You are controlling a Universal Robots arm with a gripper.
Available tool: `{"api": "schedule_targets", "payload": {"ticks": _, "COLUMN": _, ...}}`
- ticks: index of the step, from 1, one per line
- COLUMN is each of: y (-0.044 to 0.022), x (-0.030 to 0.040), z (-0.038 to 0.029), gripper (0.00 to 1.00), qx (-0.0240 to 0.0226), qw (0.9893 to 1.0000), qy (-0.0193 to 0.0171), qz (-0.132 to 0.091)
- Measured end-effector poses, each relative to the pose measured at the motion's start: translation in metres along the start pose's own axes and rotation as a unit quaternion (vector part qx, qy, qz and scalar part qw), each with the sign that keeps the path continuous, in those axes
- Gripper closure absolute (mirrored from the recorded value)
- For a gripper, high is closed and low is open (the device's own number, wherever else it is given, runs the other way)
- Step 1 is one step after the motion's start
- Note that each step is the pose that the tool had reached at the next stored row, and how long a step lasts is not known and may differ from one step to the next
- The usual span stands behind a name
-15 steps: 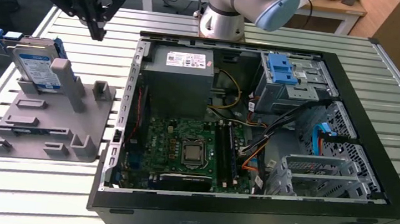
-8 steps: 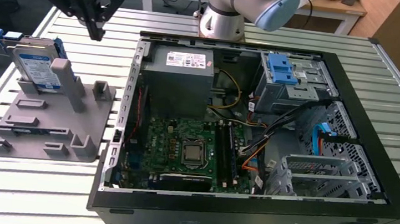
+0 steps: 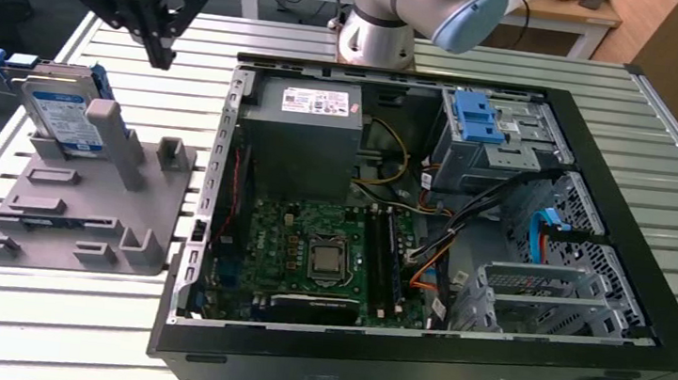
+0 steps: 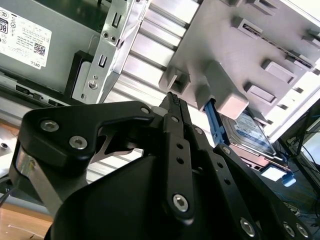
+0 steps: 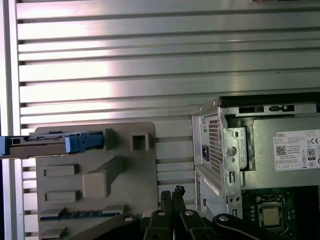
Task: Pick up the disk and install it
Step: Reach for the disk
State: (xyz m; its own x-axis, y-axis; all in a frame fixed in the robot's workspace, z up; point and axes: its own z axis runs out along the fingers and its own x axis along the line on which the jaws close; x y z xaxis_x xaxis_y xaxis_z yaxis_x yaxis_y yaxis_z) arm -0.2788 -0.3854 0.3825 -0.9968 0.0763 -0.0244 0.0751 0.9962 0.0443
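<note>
The disk (image 3: 60, 113), a silver drive with a white-and-blue label and a blue edge frame, stands tilted in a slot at the far end of the grey fixture block (image 3: 72, 209), at the exterior view's left. My gripper (image 3: 161, 58) hangs in the air above the table, beyond the disk and between it and the open computer case (image 3: 638, 221). Its black fingers are shut with nothing between them. In the second wrist view the fingertips (image 4: 172, 102) point toward the fixture (image 4: 240, 50), with the disk (image 4: 250, 132) behind a grey post. The first wrist view shows the disk (image 5: 45, 145) edge-on.
Inside the case are a grey power-supply box (image 3: 309, 116), a motherboard (image 3: 320, 250), loose cables and a drive cage with a blue latch (image 3: 485, 120). The arm's base (image 3: 374, 38) stands behind the case. The ribbed metal table (image 3: 49, 311) surrounds everything.
</note>
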Motion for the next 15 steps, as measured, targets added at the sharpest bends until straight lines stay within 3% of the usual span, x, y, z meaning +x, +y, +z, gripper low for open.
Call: {"api": "schedule_targets", "payload": {"ticks": 15, "y": -0.0004, "x": 0.0049, "z": 0.0009, "gripper": 0.85, "qx": 0.0, "qw": 1.0, "qy": 0.0, "qz": 0.0}}
